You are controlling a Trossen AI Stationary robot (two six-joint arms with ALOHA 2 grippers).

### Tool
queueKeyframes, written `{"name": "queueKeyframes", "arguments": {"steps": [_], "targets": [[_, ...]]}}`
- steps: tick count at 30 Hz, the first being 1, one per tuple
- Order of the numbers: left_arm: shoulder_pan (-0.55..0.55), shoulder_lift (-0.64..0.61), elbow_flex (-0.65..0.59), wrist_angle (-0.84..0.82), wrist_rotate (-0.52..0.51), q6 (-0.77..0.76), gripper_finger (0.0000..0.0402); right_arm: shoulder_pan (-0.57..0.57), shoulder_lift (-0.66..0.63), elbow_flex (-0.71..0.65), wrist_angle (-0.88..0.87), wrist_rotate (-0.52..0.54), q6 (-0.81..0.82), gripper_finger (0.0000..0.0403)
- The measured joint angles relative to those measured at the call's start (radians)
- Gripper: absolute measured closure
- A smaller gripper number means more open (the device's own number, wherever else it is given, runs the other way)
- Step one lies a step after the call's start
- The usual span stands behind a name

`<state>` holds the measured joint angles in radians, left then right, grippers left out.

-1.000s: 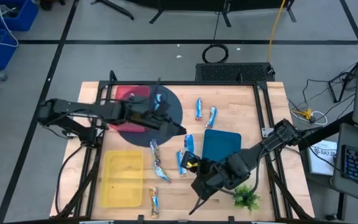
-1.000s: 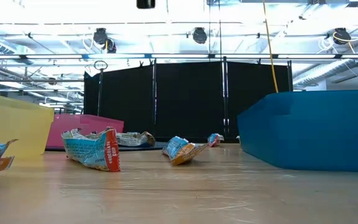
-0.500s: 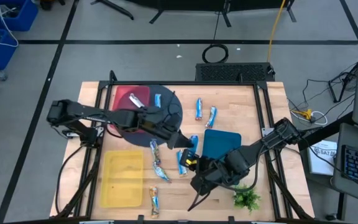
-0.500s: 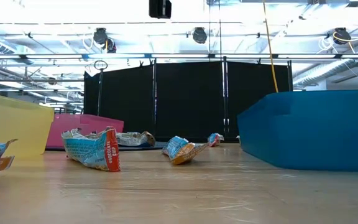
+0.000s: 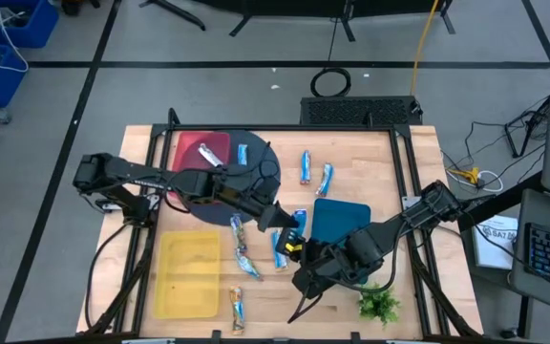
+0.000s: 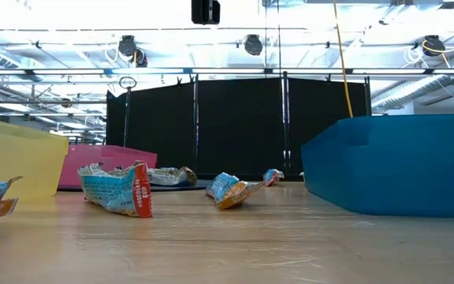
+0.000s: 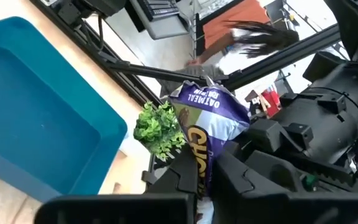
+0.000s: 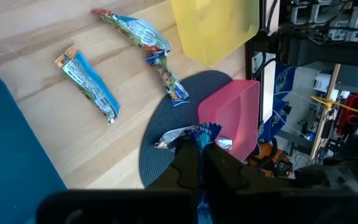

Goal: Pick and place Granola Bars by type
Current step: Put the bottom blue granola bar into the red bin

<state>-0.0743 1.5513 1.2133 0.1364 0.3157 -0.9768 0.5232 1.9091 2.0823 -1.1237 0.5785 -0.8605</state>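
A granola bar [image 7: 209, 118] in a purple-blue wrapper with white and yellow lettering is held up in the air over the table's middle. My left gripper [image 5: 285, 224] and my right gripper [image 5: 299, 248] meet there in the high view, each shut on a bar. The right wrist view shows that bar [image 8: 199, 144] edge-on, blue with a dark blue end. More granola bars lie flat on the wood: two at the far side [image 5: 306, 167] [image 5: 325, 179] and several near the middle and front [image 5: 240, 235] [image 5: 280, 250] [image 5: 237, 308]. One [image 5: 243, 153] lies on the dark mat. My left gripper pinches the bar's lower part [image 7: 201, 167] between its two fingers, coming about level from the table's left. The bar stands up out of the fingers, clear of the table, its crimped end [image 7: 205, 87] free. My right gripper pinches a bar [image 8: 200, 155] between its fingers, slanting down from the table's right. The dark blue crimped end [image 8: 185, 134] stands free beyond the fingertips. Its own view does not show the left fingers.
A yellow bin [image 5: 189, 277] stands at the front left and a pink bin [image 5: 199, 145] at the far left beside a dark round mat [image 5: 261, 177]. A teal tray [image 5: 342, 222] sits right of the middle, with a small green plant [image 5: 378, 304] at the front right.
My left gripper has gone from over the dark mat toward the table's right and near edge, and a little down, up to my right gripper. It has kept still there for the last half second.
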Motion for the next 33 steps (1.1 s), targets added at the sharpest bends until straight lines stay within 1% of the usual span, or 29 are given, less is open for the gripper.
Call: {"name": "queueKeyframes", "arguments": {"steps": [2, 5, 7, 9, 11, 12, 15, 18, 20, 22, 26, 28, 29, 31, 33], "targets": [[0.009, 0.0, 0.0, -0.005, 0.0, 0.006, 0.0385, 0.001, -0.001, 0.0, 0.016, 0.01, 0.003, 0.0379], [0.036, -0.007, 0.0, -0.024, -0.001, 0.027, 0.0386, 0.037, -0.024, -0.002, 0.059, 0.053, -0.022, 0.0344], [0.059, -0.032, -0.001, -0.063, -0.031, 0.06, 0.0387, 0.068, -0.055, -0.001, 0.129, 0.098, -0.022, 0.0317], [0.093, -0.063, 0.0, -0.108, -0.062, 0.108, 0.0387, 0.1, -0.087, 0.0, 0.147, 0.192, 0.026, 0.029], [0.134, -0.102, 0.0, -0.187, -0.094, 0.154, 0.0387, 0.13, -0.119, -0.001, 0.132, 0.294, 0.136, 0.0267], [0.153, -0.126, 0.0, -0.231, -0.114, 0.176, 0.0387, 0.139, -0.136, -0.001, 0.129, 0.327, 0.209, 0.0257], [0.216, -0.208, 0.0, -0.417, -0.211, 0.241, 0.0387, 0.161, -0.189, -0.001, 0.102, 0.389, 0.435, 0.0235], [0.277, -0.272, 0.0, -0.62, -0.353, 0.292, 0.0387, 0.179, -0.241, -0.001, 0.071, 0.385, 0.696, 0.0225], [0.308, -0.305, 0.0, -0.763, -0.441, 0.317, 0.0387, 0.18, -0.271, -0.001, 0.053, 0.359, 0.87, 0.0223], [0.33, -0.329, 0.0, -0.869, -0.527, 0.335, 0.0388, 0.17, -0.299, -0.015, 0.052, 0.335, 1.0, 0.0224], [0.376, -0.343, 0.0, -1.082, -0.664, 0.398, 0.0388, 0.156, -0.345, -0.096, 0.058, 0.335, 1.211, 0.0228], [0.414, -0.341, -0.001, -1.179, -0.701, 0.444, 0.0388, 0.15, -0.366, -0.156, 0.06, 0.335, 1.295, 0.0229], [0.435, -0.336, -0.008, -1.2, -0.712, 0.478, 0.0388, 0.148, -0.376, -0.19, 0.062, 0.334, 1.332, 0.0229], [0.485, -0.328, -0.036, -1.186, -0.711, 0.55, 0.0388, 0.145, -0.397, -0.263, 0.083, 0.335, 1.392, 0.0228], [0.535, -0.326, -0.086, -1.174, -0.687, 0.622, 0.0388, 0.143, -0.419, -0.34, 0.126, 0.336, 1.426, 0.0228]]}}
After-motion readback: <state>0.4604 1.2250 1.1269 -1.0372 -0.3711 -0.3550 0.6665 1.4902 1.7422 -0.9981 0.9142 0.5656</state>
